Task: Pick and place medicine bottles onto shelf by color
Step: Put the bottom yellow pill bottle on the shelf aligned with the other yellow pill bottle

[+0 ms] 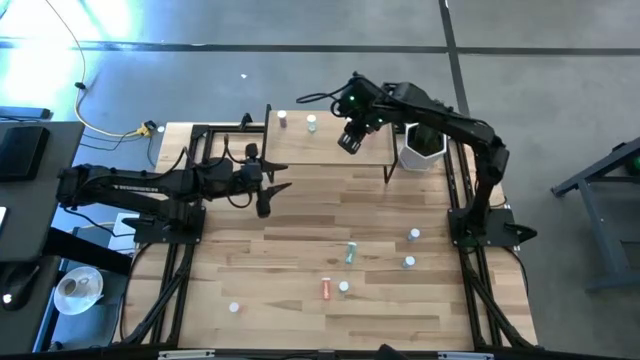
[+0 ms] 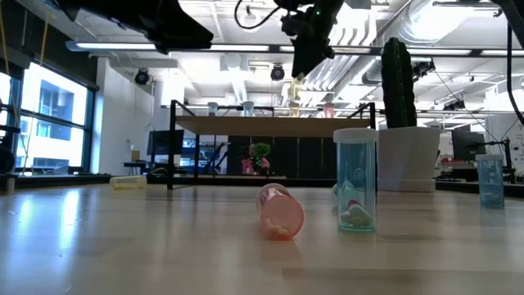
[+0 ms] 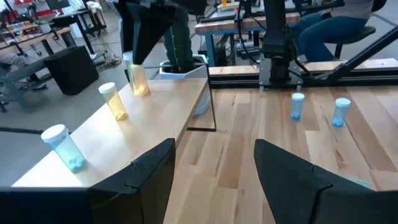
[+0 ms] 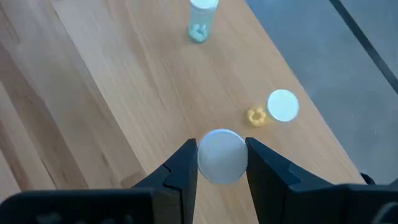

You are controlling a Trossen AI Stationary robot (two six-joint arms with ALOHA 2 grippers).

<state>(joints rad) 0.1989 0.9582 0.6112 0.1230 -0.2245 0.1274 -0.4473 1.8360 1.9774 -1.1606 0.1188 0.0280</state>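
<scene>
The right pincer (image 4: pixel 221 163) is clamped on a capped yellow bottle (image 3: pixel 137 79), held upright over the shelf (image 1: pixel 330 150), just beside the yellow bottle (image 3: pixel 114 99) already standing there (so its long axis points straight down at the board). The left pincer (image 3: pixel 214 180) waits apart, beside the shelf.

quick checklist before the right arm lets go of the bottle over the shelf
1. Right gripper shut on held bottle: ok.
2. Held bottle is over the shelf: ok.
3. Held bottle clear of the yellow bottle and blue bottle already standing there: ok.
4. Bottle base touching the board: cannot tell.
5. Left gripper open, off the shelf, over the table: ok.
</scene>
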